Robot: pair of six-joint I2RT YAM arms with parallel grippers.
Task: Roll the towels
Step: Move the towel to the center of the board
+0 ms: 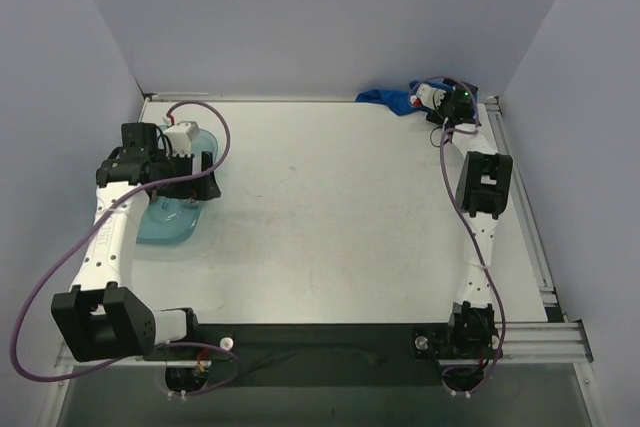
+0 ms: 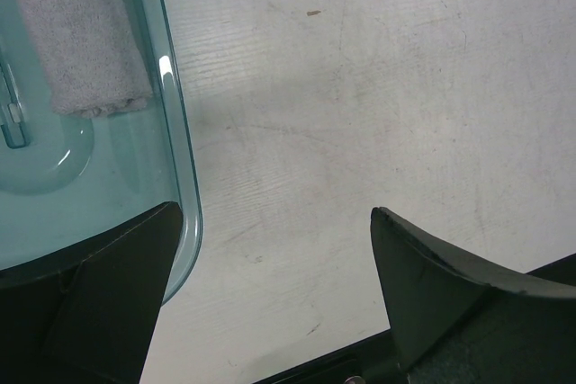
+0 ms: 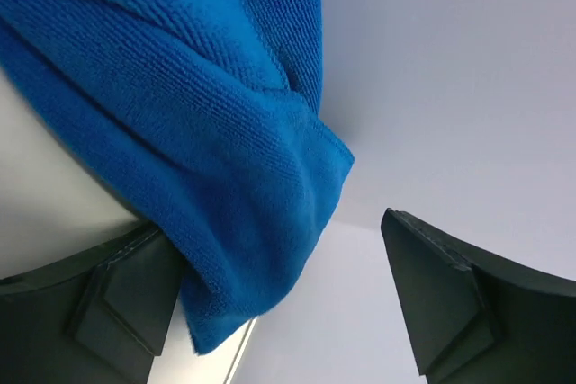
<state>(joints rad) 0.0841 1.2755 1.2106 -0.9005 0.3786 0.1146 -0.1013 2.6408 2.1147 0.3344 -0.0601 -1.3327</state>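
The bright blue towel [image 1: 383,97] lies bunched at the table's far edge against the back wall. My right gripper [image 1: 421,100] reaches it from the right. In the right wrist view the blue towel [image 3: 198,114] hangs between the wide-open jaws and rests against the left finger [image 3: 117,303]; the right gripper [image 3: 274,227] is open. A rolled grey-tan towel [image 2: 85,38] lies in a clear teal tray [image 2: 175,132]. My left gripper [image 2: 279,258] is open and empty, over the tray's right edge and bare table; it also shows in the top view [image 1: 197,183].
The teal tray [image 1: 160,225] sits at the table's left side under the left arm. The back wall and the right side wall close in around the right gripper. A metal rail [image 1: 525,217] runs along the table's right edge.
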